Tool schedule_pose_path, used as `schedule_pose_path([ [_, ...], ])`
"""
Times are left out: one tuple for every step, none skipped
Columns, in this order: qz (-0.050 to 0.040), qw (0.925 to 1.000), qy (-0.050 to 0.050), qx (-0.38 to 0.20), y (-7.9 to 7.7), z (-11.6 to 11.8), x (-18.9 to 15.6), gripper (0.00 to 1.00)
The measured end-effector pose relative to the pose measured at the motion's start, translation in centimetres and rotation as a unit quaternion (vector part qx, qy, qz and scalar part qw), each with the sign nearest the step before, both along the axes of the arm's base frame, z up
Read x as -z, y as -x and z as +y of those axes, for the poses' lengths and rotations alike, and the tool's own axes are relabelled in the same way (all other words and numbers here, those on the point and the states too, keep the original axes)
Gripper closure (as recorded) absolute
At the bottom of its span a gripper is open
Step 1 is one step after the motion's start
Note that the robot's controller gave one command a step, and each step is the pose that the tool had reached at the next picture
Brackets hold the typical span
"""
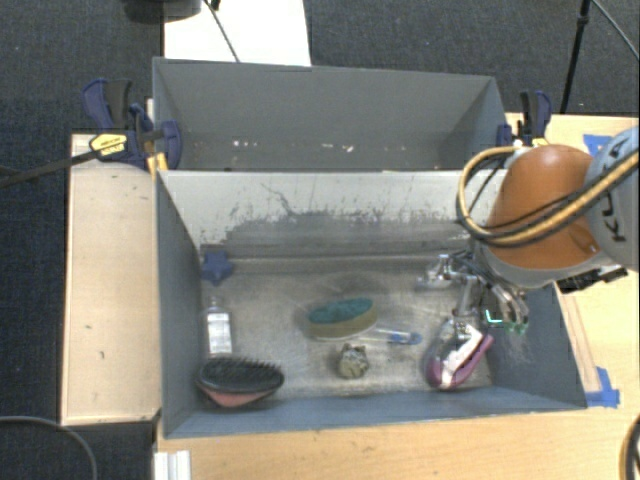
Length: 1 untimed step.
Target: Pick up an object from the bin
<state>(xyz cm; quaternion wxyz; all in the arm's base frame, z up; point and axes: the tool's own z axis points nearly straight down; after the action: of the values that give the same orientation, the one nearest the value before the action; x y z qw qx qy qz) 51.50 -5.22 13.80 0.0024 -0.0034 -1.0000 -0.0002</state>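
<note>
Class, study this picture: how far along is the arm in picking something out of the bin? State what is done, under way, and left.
Done: the pincer is down in the near right corner of the bin. Under way: it sits right at a purple and white object; a grip cannot be confirmed. Left: lifting it out, since the object seems on the floor. The hairbrush and green sponge lie apart.

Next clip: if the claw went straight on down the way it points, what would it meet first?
Probably the purple and white object, which lies right beneath the claw near the front right corner of the bin. Whether the two touch is unclear from this angle.
</note>
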Motion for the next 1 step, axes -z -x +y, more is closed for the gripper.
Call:
schedule_pose_path([
  [-0.006, 0.9921, 0.0, 0.126, 0.04, 1.09, 6.59, 0.0],
])
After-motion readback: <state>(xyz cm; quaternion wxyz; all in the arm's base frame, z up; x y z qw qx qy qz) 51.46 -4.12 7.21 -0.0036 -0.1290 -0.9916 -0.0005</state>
